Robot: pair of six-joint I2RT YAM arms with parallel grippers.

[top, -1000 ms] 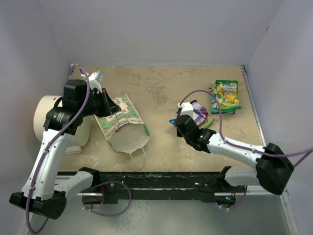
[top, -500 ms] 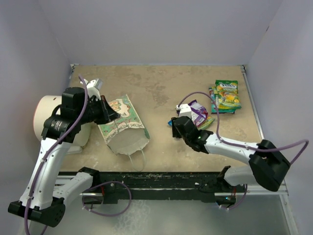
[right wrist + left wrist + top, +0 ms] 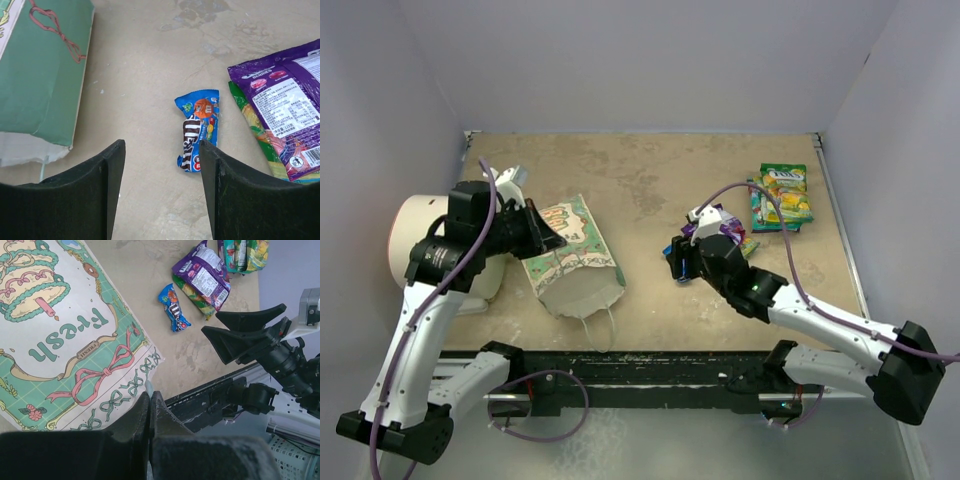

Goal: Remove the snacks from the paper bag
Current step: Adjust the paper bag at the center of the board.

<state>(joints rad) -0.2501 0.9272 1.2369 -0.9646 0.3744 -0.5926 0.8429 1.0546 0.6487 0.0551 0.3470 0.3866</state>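
A stained beige worktop (image 3: 650, 180) is enclosed by pale walls; the paper bag (image 3: 575, 258) is laid at left. "Fresh" is printed on the bag, whose handle is pinched by the left tool (image 3: 150, 402). The right tool (image 3: 161, 150) is spread wide above a blue M&M's packet (image 3: 197, 129) on the worktop.

Bag (image 3: 65, 340), cream front: "Fresh" in large green letters, upside down in the left wrist view; a small banner beneath it reads "FRESH".

Blue wrapper (image 3: 197, 129): brown "m&m's" lettering.

Purple packet (image 3: 285, 105): white label panel and pink badges, print too small to read.
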